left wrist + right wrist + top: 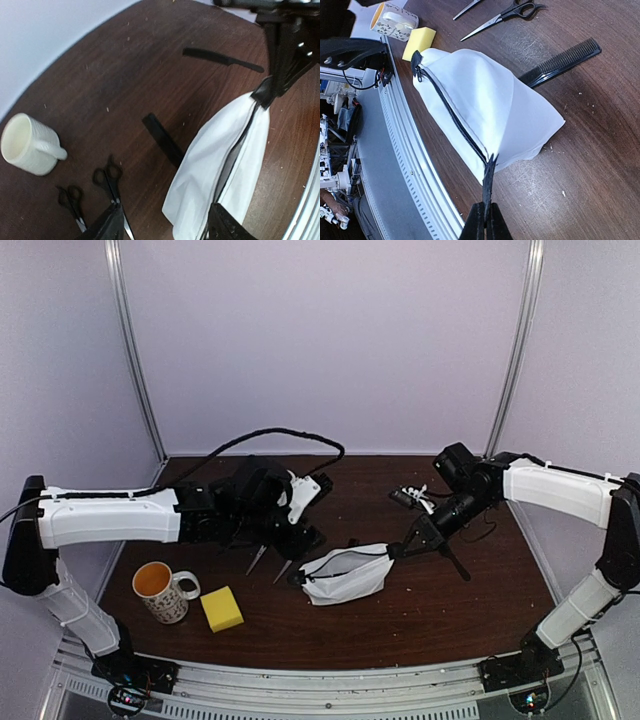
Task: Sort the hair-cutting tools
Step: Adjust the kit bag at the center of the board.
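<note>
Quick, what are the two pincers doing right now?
Left pincer: open, gripping nothing.
Right pincer: shut on the zipper end of the white pouch.

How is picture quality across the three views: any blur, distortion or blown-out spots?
Top external: soft and dim, with the scissors barely separating from the dark table. Left wrist: strong fisheye curves the table edge, the mug is nearly blown out, and the right gripper is blurred. Right wrist: the sharpest view, with the comb teeth and the white pouch zipper crisp.
</note>
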You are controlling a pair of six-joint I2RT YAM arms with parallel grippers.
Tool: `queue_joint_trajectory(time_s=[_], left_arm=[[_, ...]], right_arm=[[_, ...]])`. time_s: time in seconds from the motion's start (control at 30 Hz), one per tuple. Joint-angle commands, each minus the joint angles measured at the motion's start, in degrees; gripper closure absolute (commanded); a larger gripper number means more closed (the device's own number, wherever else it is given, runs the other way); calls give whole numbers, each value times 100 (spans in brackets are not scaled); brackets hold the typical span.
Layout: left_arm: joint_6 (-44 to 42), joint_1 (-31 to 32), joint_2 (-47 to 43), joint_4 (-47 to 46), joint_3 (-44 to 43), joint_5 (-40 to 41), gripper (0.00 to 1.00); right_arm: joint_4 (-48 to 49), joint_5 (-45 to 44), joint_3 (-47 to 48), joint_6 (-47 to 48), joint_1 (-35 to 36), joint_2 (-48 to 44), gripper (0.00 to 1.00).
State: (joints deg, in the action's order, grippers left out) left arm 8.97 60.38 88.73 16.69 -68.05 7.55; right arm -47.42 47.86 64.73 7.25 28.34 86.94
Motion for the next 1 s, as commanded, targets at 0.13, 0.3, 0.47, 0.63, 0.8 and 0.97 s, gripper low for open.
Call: queue_joint_trajectory(time_s=[0.13,0.3,0.47,0.63,0.8,0.97], left_arm=[[1546,-457,-72,365,829,-2059,39],[1824,-646,13,386,1042,-2400,41],[1870,-720,-21,510,1170,-2593,45],[1897,-755,136,374,1102,-2967,65],[1786,-769,43,243,892,-3329,100],[1495,-765,-345,-129,579,-3798,100]], right_arm=[[-72,-200,-52,283,-25,-60,100],[-127,-129,22,312,-24,54,100],[-86,-123,4,288,-26,84,100],[-98,-70,78,282,-19,162,100],[-392,-60,204,473,-103,60,100],[-1561,172,925,1210,-674,-29,100]])
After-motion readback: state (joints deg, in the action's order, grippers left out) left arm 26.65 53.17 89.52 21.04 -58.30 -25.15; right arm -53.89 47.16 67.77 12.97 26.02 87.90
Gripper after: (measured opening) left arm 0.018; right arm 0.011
